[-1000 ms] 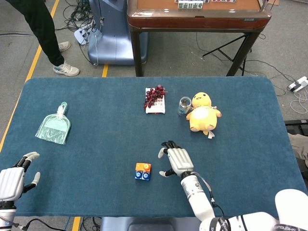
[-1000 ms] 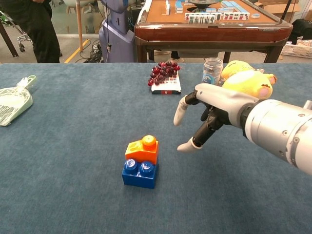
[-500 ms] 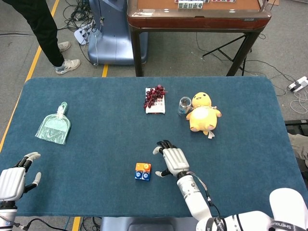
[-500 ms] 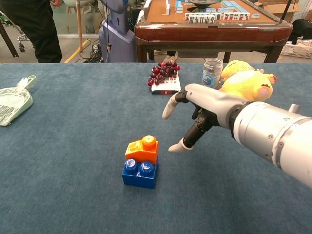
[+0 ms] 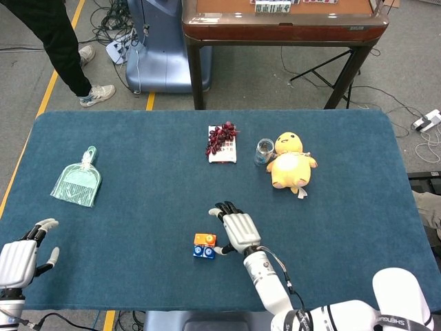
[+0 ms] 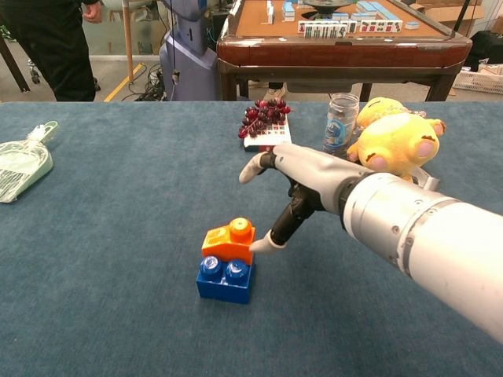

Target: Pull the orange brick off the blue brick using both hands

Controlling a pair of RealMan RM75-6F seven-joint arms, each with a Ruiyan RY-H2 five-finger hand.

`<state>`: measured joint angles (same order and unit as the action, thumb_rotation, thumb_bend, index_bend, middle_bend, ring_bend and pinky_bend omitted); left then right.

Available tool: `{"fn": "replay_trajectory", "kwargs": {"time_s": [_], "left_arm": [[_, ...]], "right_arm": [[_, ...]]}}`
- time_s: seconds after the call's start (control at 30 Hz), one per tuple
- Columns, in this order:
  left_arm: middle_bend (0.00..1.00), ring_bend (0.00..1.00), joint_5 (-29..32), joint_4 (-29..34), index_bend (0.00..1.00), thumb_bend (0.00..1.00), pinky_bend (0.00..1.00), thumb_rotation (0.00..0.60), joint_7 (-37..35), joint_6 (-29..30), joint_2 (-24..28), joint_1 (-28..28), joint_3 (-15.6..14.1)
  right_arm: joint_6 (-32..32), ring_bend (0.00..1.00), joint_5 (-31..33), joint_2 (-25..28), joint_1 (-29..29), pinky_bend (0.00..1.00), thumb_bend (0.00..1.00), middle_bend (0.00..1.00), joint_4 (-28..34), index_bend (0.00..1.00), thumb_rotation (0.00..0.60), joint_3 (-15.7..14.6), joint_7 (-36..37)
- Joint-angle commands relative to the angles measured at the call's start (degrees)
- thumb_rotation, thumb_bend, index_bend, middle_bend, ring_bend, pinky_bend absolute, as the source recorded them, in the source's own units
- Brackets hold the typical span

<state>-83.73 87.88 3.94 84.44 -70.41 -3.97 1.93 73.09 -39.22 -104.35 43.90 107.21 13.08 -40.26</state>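
Observation:
The orange brick (image 6: 229, 240) (image 5: 204, 239) sits stacked on the blue brick (image 6: 225, 280) (image 5: 203, 252) near the table's front middle. My right hand (image 6: 292, 180) (image 5: 234, 228) is spread just right of the stack, holding nothing, with its thumb tip at the orange brick's right side. My left hand (image 5: 24, 255) hovers far off at the front left corner, fingers apart and empty; the chest view does not show it.
A green dustpan (image 5: 77, 183) lies at the left. Towards the back stand a grape bunch on a white block (image 5: 222, 142), a small glass jar (image 5: 264, 151) and a yellow plush duck (image 5: 291, 162). A person stands beyond the table's far left.
My right hand has moved left toward the stack, and its thumb now reaches the orange brick. The left hand and the bricks have stayed put.

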Motion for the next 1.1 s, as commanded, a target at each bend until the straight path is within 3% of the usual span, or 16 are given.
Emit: {"fn": "replay_trajectory", "kwargs": {"time_s": [0.03, 0.37, 1.1], "left_arm": [[0.23, 0.38, 0.06, -0.28, 0.30, 0.41, 0.64, 0.600, -0.21, -0.03, -0.19, 0.06, -0.05], [0.23, 0.38, -0.07, -0.45, 0.30, 0.41, 0.64, 0.600, -1.19, -0.21, -0.30, 0.11, -0.18], [0.23, 0.38, -0.06, -0.72, 0.30, 0.41, 0.64, 0.600, -1.05, -0.62, -0.70, 0.07, -0.39]], "right_arm": [[-0.35, 0.04, 0.54, -0.76, 0.42, 0.20, 0.00, 0.11, -0.87, 0.20, 0.600, 0.36, -0.10], [-1.67, 0.04, 2.37, -3.10, 1.73, 0.19, 0.00, 0.11, -4.92, 0.20, 0.600, 1.57, -0.08], [-2.24, 0.04, 3.07, -3.09, 1.98, 0.19, 0.00, 0.11, -9.16, 0.20, 0.600, 3.08, 0.68]]}}
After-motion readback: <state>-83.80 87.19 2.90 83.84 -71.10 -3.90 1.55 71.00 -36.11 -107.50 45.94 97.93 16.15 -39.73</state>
